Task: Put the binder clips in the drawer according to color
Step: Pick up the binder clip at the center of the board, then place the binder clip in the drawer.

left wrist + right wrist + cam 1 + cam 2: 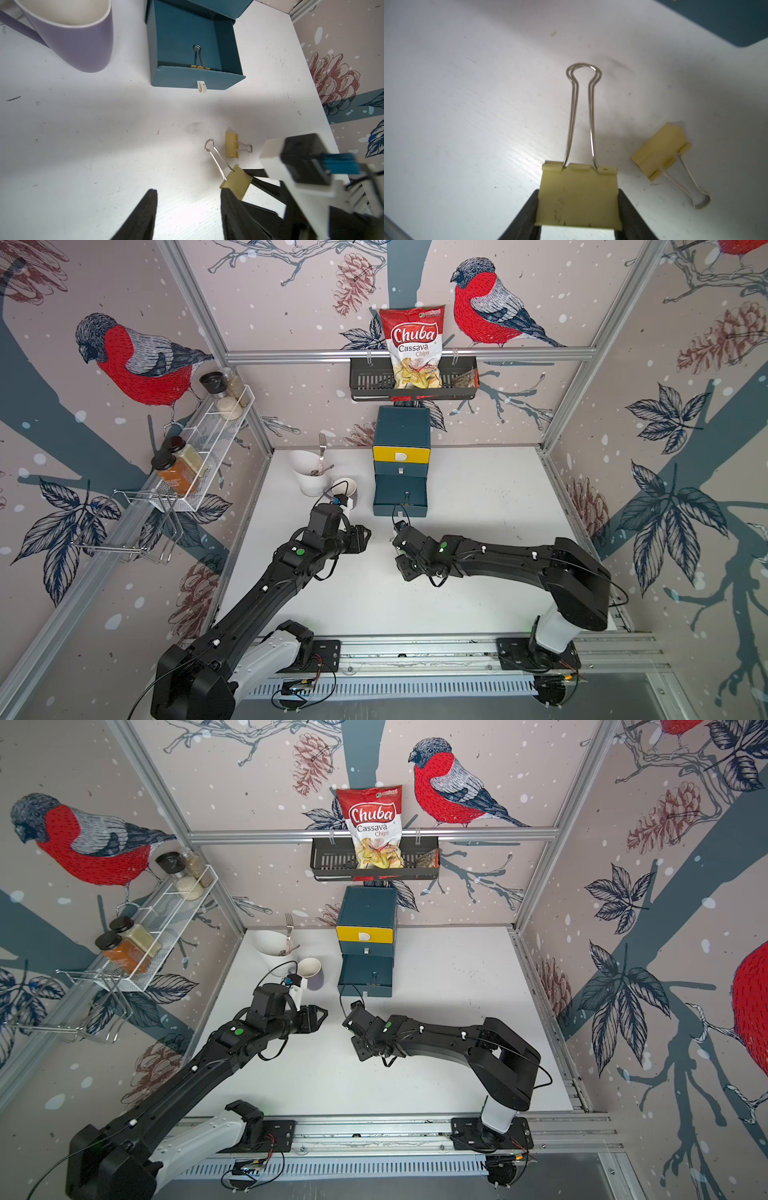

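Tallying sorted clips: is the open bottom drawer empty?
No, a yellow binder clip lies inside the open drawer, near its front.

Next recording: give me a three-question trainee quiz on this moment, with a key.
1. True or false: the right gripper grips a yellow clip by its body.
2. Which drawer of the chest stands open? A top, B middle, C bottom.
3. Fill in: the drawer clip is ___ in colour.
Key: 1 true; 2 C; 3 yellow.
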